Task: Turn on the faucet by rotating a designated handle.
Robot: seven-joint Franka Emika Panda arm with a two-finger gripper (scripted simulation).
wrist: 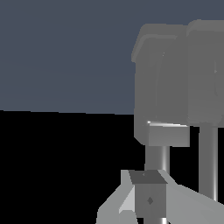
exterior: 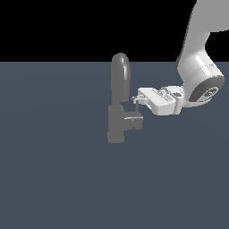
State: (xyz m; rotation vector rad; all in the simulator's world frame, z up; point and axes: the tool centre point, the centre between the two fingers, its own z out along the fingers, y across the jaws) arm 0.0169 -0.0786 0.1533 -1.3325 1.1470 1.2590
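Floor (exterior: 53,179) of flat slate blue ran to a black backdrop. One grey faucet (exterior: 120,85) stood mid-scene, its one boxy handle (exterior: 135,121) jutting toward the exterior view's right, with a thin lever pin (exterior: 135,107) rising from it. One white arm reached in, its gripper (exterior: 134,99) at the pin's top; whether its fingers pinched the pin, I could not tell. Only the wrist view showed the handle (wrist: 162,87) from close up, looming large.

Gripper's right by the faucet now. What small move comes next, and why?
Probably ease the gripper down onto the handle and push it round. In the exterior view the fingertips sit just above that stub on the faucet, beside the spout; whether they touch it, I cannot tell.
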